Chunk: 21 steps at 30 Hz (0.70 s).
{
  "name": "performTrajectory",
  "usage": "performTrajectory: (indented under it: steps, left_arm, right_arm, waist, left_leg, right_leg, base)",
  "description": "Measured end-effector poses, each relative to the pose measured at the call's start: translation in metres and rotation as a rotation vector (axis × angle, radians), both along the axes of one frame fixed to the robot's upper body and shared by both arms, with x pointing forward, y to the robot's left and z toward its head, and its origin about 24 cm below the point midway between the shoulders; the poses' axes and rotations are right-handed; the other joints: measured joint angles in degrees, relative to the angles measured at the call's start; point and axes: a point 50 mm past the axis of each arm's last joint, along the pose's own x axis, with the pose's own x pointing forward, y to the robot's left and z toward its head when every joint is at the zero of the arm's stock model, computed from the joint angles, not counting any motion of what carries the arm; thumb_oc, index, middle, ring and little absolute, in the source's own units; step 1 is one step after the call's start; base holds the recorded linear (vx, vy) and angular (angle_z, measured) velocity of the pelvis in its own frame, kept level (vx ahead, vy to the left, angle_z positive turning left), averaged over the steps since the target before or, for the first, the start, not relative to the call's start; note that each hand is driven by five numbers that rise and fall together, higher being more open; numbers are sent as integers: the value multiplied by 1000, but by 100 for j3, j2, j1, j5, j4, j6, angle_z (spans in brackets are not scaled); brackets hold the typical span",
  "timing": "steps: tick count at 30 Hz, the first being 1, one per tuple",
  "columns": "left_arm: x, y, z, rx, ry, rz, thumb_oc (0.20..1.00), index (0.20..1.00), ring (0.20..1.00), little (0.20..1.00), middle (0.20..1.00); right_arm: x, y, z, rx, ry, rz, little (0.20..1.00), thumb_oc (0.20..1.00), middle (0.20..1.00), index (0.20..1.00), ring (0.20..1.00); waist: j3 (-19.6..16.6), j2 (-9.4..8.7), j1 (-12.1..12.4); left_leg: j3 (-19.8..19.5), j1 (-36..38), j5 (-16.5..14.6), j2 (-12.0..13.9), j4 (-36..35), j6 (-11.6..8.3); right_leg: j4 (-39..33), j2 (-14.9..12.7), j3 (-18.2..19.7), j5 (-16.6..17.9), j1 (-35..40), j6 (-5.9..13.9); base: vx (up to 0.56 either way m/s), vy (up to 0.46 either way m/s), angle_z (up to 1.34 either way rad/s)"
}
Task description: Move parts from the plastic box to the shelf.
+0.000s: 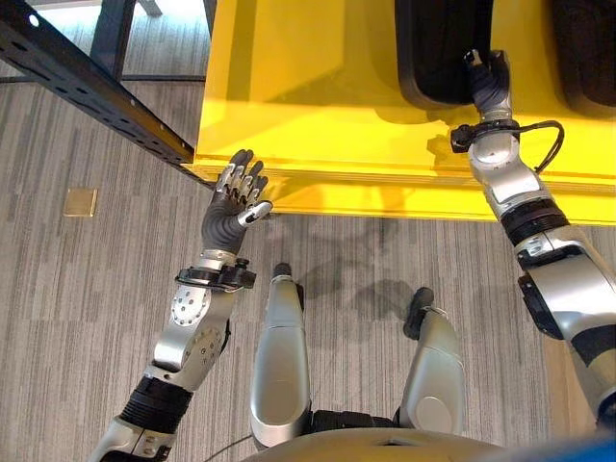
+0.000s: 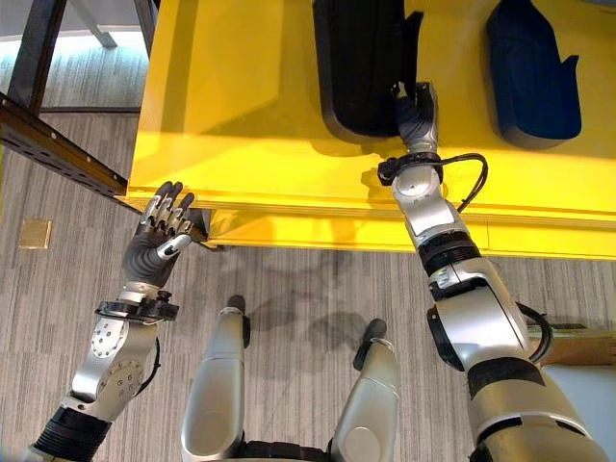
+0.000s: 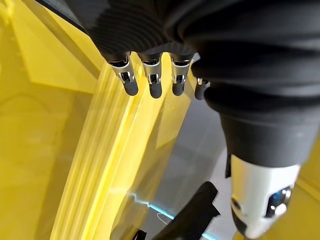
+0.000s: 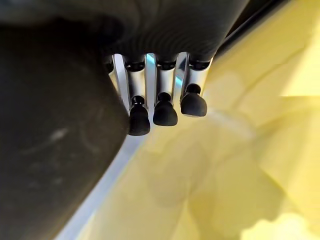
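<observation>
A large yellow table stands on the floor in front of me. On it lie a long black part and a second dark part further right. My right hand reaches over the near edge of the table and grips the long part's right edge. In the right wrist view its fingers are nearly closed, with the black part's edge in their grip. My left hand is raised beside the table near its front left corner, with its fingers straight and spread.
A dark perforated metal shelf rail runs diagonally at the left, ending by the table's corner. A small brass plate is set in the grey carpet. A cardboard edge shows at the right.
</observation>
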Motion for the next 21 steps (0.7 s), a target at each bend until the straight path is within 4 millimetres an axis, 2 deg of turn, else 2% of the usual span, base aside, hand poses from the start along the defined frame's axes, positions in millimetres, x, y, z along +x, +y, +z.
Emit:
performTrajectory:
  steps: [8,14,21]
  left_arm:
    - [-2,1,5,-1,-26,-3,1000,1000,1000,1000,1000]
    - [-2,4,7,20,-30,-2,1000,1000,1000,1000,1000]
    - [-2,4,6,20,-27,-1,1000,1000,1000,1000,1000]
  right_arm:
    - [3,-5,-10,-23,55,-27,200,200,200,200,200]
    - [4,-14,-25,-36,130,-73,200,200,200,200,200]
    - [5,-15,-25,-35,134,-79,200,200,200,200,200]
  waist:
    - [-47,-105,-71]
    - [-49,-108,-73]
    - [-49,-108,-72]
  left_leg:
    - [51,26,-45,2,17,11]
    - [57,26,-51,3,19,10]
    - [54,11,-81,5,54,4]
  right_leg:
    - [-193,23,28,88,79,33]
    - [-208,25,30,93,81,40]
    - [-222,30,34,100,80,38]
  base:
    - [-3,-3,-3]
    - [0,0,0]
    - [0,0,0]
